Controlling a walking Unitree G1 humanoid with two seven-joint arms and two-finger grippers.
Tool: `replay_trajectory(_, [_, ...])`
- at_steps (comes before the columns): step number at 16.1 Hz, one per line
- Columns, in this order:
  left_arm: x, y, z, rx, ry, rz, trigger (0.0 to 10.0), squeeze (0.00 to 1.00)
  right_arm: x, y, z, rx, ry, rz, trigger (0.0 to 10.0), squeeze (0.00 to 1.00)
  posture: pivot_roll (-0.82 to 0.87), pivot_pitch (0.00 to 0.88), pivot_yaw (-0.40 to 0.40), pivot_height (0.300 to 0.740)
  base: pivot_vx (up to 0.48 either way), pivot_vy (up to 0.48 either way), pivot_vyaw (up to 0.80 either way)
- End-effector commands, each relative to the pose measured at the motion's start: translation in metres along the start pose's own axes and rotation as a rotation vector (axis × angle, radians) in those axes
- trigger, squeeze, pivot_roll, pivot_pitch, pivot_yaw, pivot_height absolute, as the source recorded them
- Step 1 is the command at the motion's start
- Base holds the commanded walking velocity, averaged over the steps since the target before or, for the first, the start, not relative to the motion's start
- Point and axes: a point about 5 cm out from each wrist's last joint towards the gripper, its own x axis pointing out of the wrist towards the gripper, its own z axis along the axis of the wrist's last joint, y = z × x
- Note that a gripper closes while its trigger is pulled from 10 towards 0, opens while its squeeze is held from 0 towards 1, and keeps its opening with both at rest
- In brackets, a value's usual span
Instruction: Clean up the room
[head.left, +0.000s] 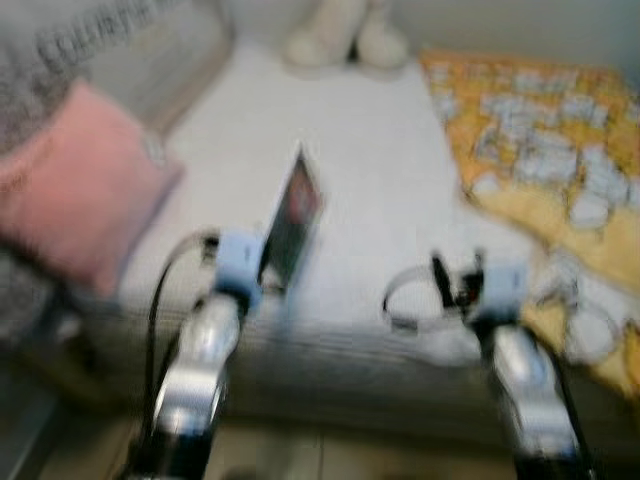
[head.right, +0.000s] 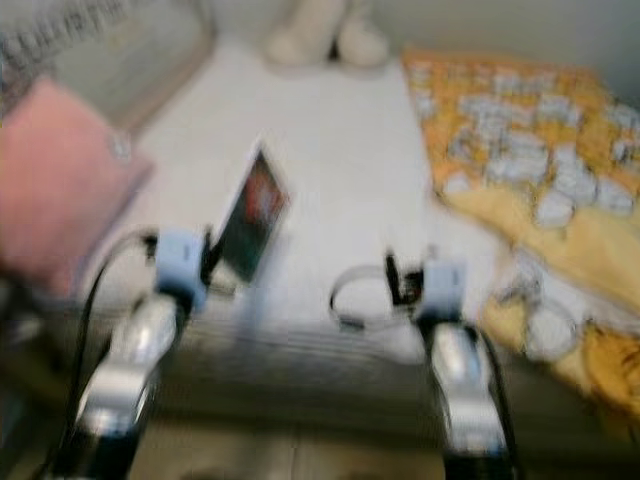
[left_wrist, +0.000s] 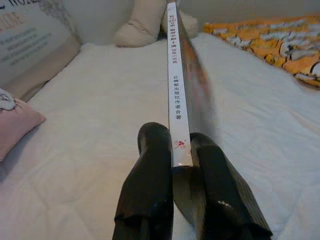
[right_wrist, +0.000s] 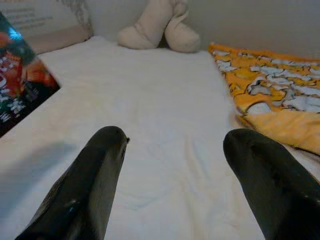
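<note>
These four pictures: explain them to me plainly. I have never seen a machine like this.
A walking robot with two silver arms stands at a bed. The two blurred pictures come from cameras in its head, looking down. The other two come from cameras on its wrists, looking along each arm's black jaws. The left gripper is shut on a thin book, held edge-up over the white bedding. The right gripper hangs open above the bed, holding nothing. On the bed lie a cream plush toy, an orange patterned blanket and a pink cushion.
</note>
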Motion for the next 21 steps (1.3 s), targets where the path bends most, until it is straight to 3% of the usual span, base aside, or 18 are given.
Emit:
replay_trajectory(1, [0.002, 0.007, 0.005, 0.001, -0.021, 0.018, 10.0, 0.0, 0.006, 0.003, 0.007, 0.016, -0.033, 0.006, 10.0, 0.0, -0.01, 0.0, -0.024, 0.74, 0.0, 0.48, 0.0])
replay_trajectory(5, [0.011, 0.005, 0.01, 0.015, -0.034, 0.014, 10.0, 0.0, 0.014, 0.007, 0.009, 0.013, -0.047, 0.021, 10.0, 0.0, -0.01, 0.0, -0.021, 0.74, 0.0, 0.48, 0.0])
replay_trajectory(9, [0.015, 0.003, 0.013, -0.006, -0.054, 0.027, 10.0, 0.0, 0.017, 0.011, 0.01, 0.008, -0.052, 0.045, 10.0, 0.0, -0.01, 0.0, -0.03, 0.74, 0.0, 0.064, 0.0])
replay_trajectory(15, [0.018, 0.009, 0.015, -0.028, -0.054, 0.075, 10.0, 0.0, 0.019, 0.014, 0.008, 0.003, -0.046, 0.073, 10.0, 0.0, 0.0, 0.0, -0.045, 0.74, 0.406, 0.183, 0.0])
replay_trajectory(21, [0.02, 0.003, 0.015, -0.034, -0.057, 0.041, 10.0, 0.0, 0.016, 0.014, 0.005, 0.0, -0.038, 0.079, 10.0, 0.0, -0.01, 0.0, -0.043, 0.74, 0.464, 0.0, 0.0])
